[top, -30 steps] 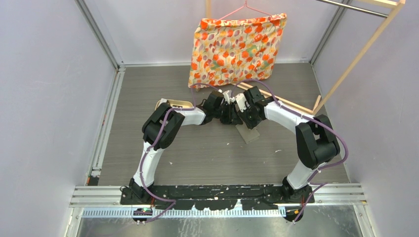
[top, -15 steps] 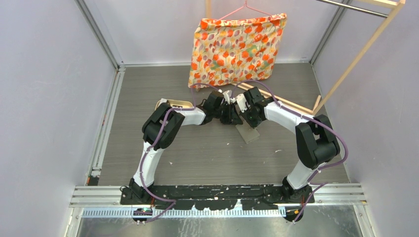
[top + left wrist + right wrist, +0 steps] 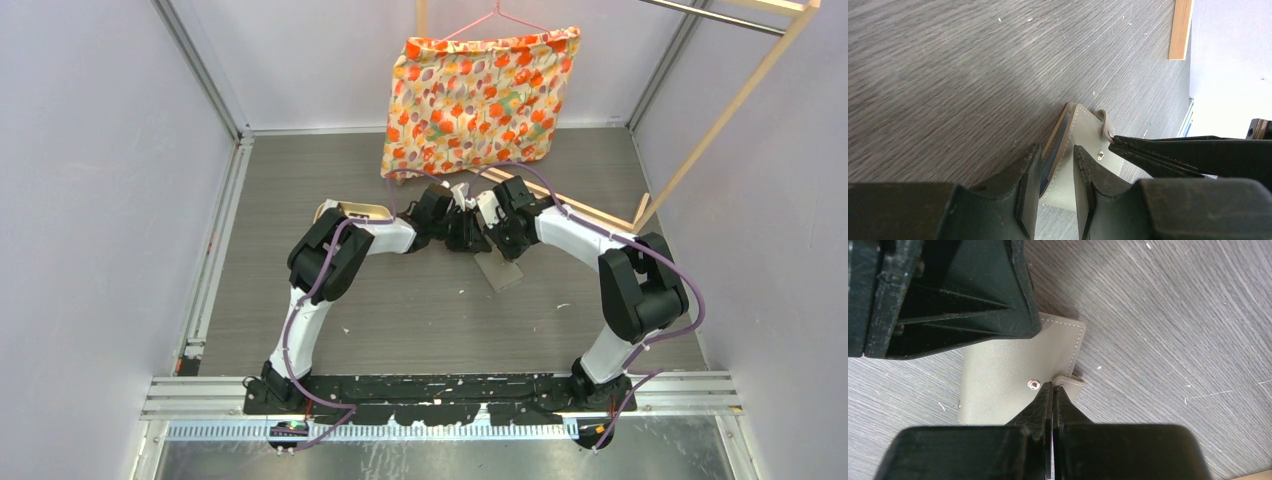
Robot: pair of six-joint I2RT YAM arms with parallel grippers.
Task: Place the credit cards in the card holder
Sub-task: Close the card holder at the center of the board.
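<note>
The grey card holder (image 3: 499,272) lies folded on the wood-grain table, its snap stud facing up. My left gripper (image 3: 1057,148) straddles one edge of the card holder (image 3: 1088,130), with one jaw under it and one on its top face. A dark blue layer shows inside the fold. My right gripper (image 3: 1053,385) is shut on the card holder's snap tab (image 3: 1071,381) at the side of the card holder (image 3: 998,375). In the top view both grippers, left (image 3: 472,238) and right (image 3: 492,248), meet over the holder's far end. No loose credit cards are in view.
A tan oval tray (image 3: 352,210) sits behind the left arm's elbow. A floral cloth bag (image 3: 470,95) hangs at the back. A wooden frame (image 3: 720,110) stands at the right, with its slat (image 3: 1180,27) lying on the table. Pale walls close in on both sides.
The card holder's near end has shifted slightly to the left. The right gripper has closed at its far end.
</note>
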